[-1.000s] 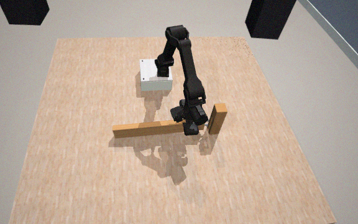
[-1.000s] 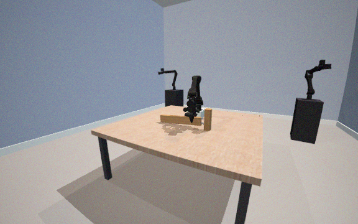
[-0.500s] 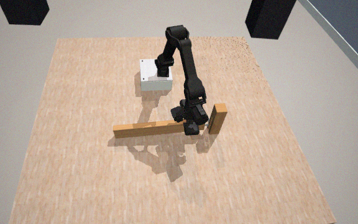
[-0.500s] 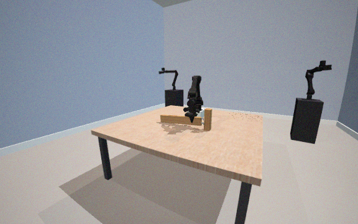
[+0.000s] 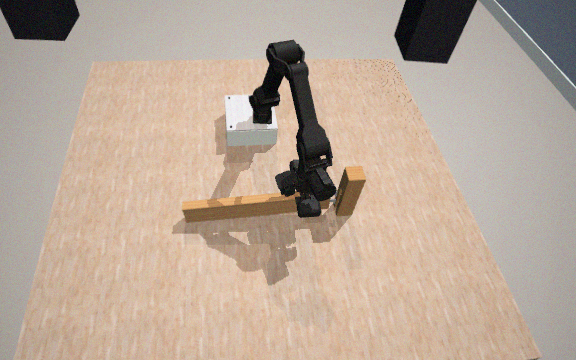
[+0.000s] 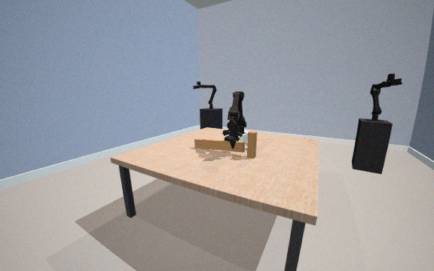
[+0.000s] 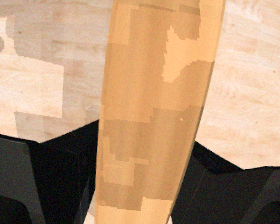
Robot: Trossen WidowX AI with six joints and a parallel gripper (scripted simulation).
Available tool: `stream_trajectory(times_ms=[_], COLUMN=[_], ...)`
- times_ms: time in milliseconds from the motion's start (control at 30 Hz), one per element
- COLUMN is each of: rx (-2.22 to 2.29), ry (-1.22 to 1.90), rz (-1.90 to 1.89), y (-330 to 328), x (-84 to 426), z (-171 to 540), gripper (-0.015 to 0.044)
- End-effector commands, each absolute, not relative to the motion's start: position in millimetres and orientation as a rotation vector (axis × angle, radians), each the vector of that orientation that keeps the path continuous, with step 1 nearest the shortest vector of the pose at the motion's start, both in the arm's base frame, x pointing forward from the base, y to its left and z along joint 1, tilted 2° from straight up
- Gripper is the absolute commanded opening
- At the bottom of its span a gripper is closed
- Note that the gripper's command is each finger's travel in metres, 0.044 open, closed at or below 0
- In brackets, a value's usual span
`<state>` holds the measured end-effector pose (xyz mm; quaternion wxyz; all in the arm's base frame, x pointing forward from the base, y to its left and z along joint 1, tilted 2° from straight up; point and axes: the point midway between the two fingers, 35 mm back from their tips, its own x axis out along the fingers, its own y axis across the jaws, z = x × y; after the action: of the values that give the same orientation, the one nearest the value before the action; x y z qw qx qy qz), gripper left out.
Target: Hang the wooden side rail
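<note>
The wooden side rail point(image 5: 240, 207) point(image 6: 211, 144) point(image 7: 153, 100) lies lengthwise across the middle of the table, its far end at the left. My gripper point(image 5: 304, 202) point(image 6: 232, 143) point(image 7: 137, 127) is shut on the rail near its right, hook-bearing end, with one finger on each side. The headboard post point(image 5: 351, 192) point(image 6: 252, 144) stands upright just right of the rail's end. A little grey metal of the hooks point(image 5: 333, 201) shows in the narrow gap between rail and post. The slot's pins are too small to tell, so whether the hooks sit on them cannot be seen.
The arm's white base box point(image 5: 251, 137) stands behind the rail on the wooden table point(image 5: 168, 300) point(image 6: 239, 177). Two black pedestals point(image 5: 435, 30) point(image 6: 371, 147) stand on the floor beyond the table, the other one point(image 5: 40, 20) point(image 6: 211, 118) at the left.
</note>
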<state>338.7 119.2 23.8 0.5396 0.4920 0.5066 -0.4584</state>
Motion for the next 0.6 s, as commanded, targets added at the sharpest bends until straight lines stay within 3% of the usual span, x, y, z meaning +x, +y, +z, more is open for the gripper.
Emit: stream_trajectory(times_ms=[0, 567], rx=[1.175, 1.175], ry=[1.201, 1.201], rz=[-1.090, -1.090], y=[120.0, 122.1], x=[338.2, 339.1], z=[24.6, 26.3], gripper=[0.0000, 0.0000])
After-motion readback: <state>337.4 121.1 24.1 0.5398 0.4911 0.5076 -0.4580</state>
